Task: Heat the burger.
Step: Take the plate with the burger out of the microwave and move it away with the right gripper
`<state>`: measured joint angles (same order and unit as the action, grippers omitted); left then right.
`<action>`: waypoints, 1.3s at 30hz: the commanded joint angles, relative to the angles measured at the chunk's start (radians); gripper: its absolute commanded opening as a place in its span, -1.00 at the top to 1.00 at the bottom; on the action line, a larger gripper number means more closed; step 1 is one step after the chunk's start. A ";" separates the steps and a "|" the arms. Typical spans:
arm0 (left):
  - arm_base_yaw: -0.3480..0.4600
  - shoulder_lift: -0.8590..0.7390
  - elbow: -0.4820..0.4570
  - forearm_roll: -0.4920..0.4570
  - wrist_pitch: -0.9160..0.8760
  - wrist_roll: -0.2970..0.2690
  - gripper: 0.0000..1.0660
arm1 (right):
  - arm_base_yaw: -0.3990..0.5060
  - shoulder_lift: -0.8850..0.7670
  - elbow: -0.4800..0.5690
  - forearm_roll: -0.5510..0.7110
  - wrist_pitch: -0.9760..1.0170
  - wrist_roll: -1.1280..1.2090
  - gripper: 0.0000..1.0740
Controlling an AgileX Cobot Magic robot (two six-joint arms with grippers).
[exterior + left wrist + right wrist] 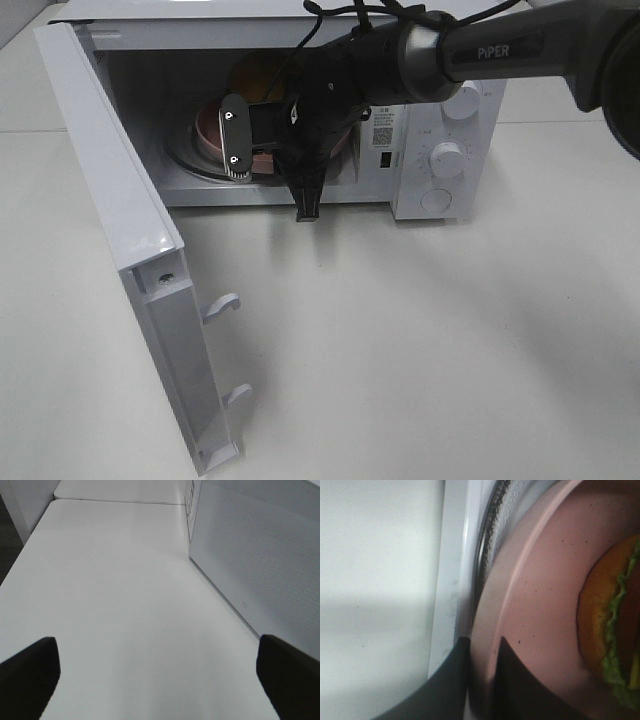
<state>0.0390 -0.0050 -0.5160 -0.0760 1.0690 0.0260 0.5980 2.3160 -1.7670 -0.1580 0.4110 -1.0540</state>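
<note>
Right fingers [507, 680] pinch the pink plate [535, 605] rim; left fingers [30, 672] spread wide, empty.

Right arm extended, left gripper idle.
Right gripper [482, 672] at the end of an outstretched arm, dark fingers [450, 680] closed to a narrow gap and clamped on a thin edge; left gripper [157, 672] held low, fingertips [30, 672] spread wide, nothing between.
</note>
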 commanded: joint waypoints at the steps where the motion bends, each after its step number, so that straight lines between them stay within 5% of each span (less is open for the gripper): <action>1: 0.005 -0.011 0.000 0.003 -0.001 -0.002 -0.88 | -0.005 -0.021 -0.002 0.037 0.054 -0.010 1.00; 17: 0.005 -0.011 0.000 0.003 -0.001 -0.002 -0.88 | -0.005 -0.064 0.005 0.051 0.128 -0.091 1.00; 39: 0.005 -0.011 0.000 0.003 -0.001 -0.002 -0.88 | -0.008 -0.257 0.325 0.020 -0.153 -0.186 1.00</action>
<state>0.0390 -0.0050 -0.5160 -0.0760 1.0690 0.0260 0.6050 2.1010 -1.4560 -0.1200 0.3200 -1.2610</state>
